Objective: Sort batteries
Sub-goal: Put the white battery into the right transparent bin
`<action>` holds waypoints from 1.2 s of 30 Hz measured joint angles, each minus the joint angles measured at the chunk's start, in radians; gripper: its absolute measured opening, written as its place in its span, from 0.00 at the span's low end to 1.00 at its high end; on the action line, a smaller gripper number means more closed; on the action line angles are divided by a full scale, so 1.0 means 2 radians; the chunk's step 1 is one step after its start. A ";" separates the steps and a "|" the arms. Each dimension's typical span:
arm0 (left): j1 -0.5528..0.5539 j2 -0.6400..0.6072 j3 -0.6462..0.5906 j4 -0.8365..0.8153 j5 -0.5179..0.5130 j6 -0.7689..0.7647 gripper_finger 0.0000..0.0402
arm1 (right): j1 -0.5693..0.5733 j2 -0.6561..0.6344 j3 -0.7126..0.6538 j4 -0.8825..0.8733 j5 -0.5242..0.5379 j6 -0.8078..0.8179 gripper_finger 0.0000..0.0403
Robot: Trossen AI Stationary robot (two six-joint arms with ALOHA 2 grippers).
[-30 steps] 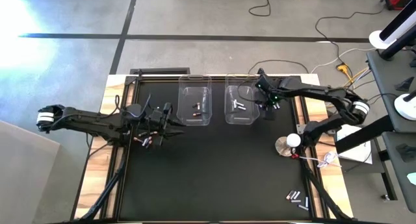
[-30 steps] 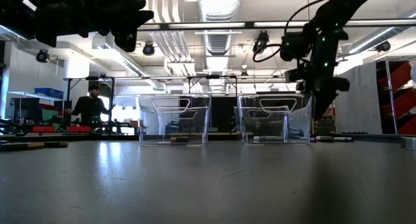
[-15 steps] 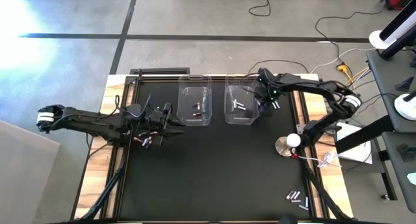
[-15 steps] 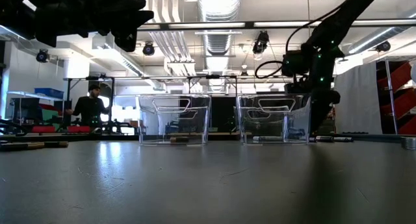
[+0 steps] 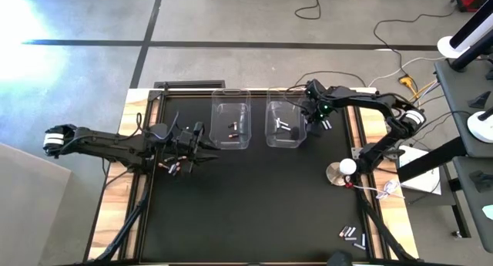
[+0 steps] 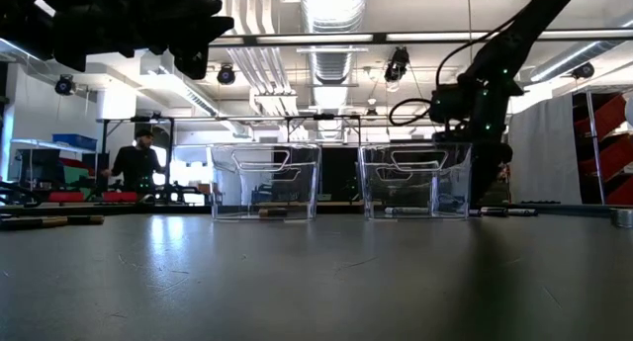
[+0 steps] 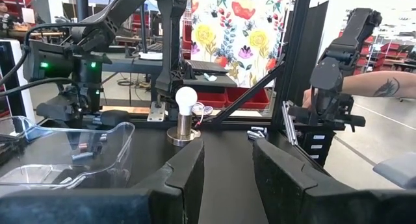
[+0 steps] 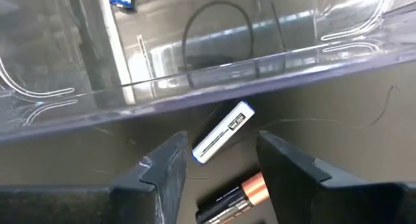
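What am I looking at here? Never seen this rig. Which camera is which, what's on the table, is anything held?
Two dark robot arms at a black table, sorting batteries. One camera looks straight down, one sits at table height, and one rides on each wrist.

On the table: two clear bins, the left bin with dark batteries, the right bin with silvery ones. Loose batteries lie near the front right corner.

The right gripper is open, low beside the right bin, over a silvery battery and a dark copper-ended battery. The left gripper waits open, left of the bins. Nothing is held.
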State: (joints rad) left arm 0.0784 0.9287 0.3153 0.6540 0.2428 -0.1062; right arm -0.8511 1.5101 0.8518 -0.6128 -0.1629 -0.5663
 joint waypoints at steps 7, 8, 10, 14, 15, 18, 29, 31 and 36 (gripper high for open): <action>0.000 0.000 0.000 0.000 0.000 0.000 0.28 | -0.009 0.000 -0.025 0.014 -0.007 -0.003 0.45; 0.000 0.000 0.000 0.000 0.000 0.000 0.28 | -0.009 0.000 -0.030 0.020 -0.010 -0.005 0.46; 0.000 0.000 0.000 0.000 0.000 0.000 0.28 | -0.010 0.000 -0.036 0.032 -0.011 -0.008 0.46; 0.000 0.000 0.000 -0.001 0.000 0.000 0.28 | -0.012 0.000 -0.038 0.052 -0.011 -0.011 0.45; 0.000 0.000 0.000 -0.001 0.000 0.000 0.28 | -0.013 0.000 -0.038 0.056 -0.011 -0.011 0.45; 0.000 0.000 0.000 -0.001 0.000 -0.001 0.28 | -0.018 0.000 -0.038 0.062 -0.012 -0.010 0.44; 0.000 0.000 0.000 0.000 0.000 -0.002 0.28 | -0.031 -0.001 -0.046 0.066 -0.014 0.002 0.38; 0.000 0.000 0.000 0.000 0.000 -0.003 0.28 | -0.031 -0.001 -0.049 0.067 -0.014 -0.001 0.37; 0.000 0.000 0.000 0.000 0.000 -0.004 0.28 | -0.031 -0.002 -0.054 0.068 -0.015 -0.004 0.32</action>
State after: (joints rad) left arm 0.0780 0.9287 0.3153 0.6533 0.2428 -0.1145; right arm -0.9127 1.5063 0.7448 -0.4767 -0.1921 -0.5743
